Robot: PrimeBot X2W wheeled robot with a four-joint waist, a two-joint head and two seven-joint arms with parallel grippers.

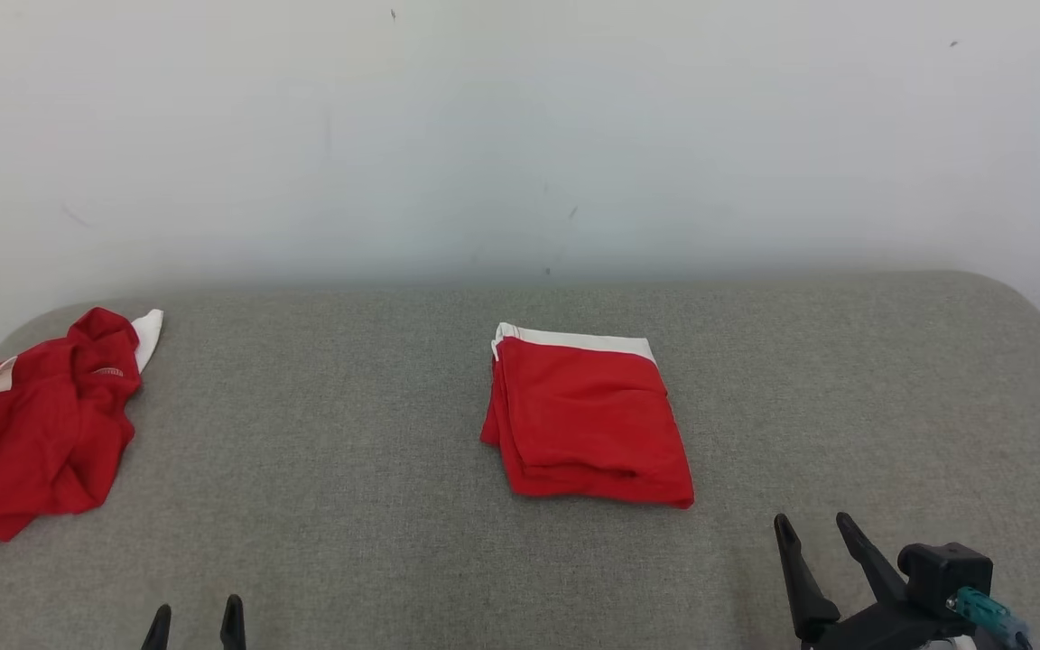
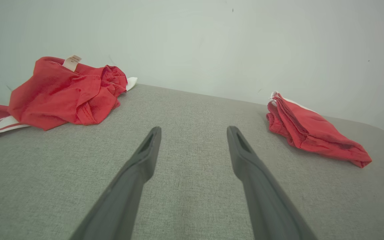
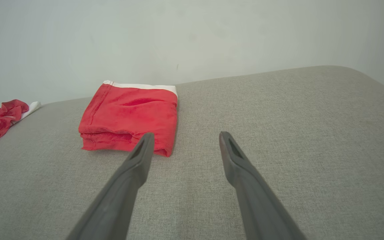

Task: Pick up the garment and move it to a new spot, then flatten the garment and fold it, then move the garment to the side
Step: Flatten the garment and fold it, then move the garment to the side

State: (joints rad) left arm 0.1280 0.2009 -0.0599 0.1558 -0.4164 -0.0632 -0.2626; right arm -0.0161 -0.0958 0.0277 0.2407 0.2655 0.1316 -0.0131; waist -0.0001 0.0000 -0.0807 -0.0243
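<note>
Wall [image 1: 520,135]: pale, plain, behind the bench's far edge.
Bench [image 1: 348,451]: grey woven cover, rounded far corners, carrying both garments.
Crumpled garment [image 1: 32,433]: red with white trim, heaped at the far left of the bench; pale label [image 2: 73,62] turned up on top; well apart from the folded one.
Folded garment [image 1: 588,420]: red, white band along the far edge; squared into a flat stack of layers near the bench's middle; touched by neither end effector.
Right end effector [image 1: 814,522]: low right in the head view, just short of the folded garment's near right corner; fingers spread wide, holding nothing.
Left end effector [image 1: 197,607]: at the head view's bottom edge, near the bench's front; fingers wide apart, empty, bare cover between them.
</note>
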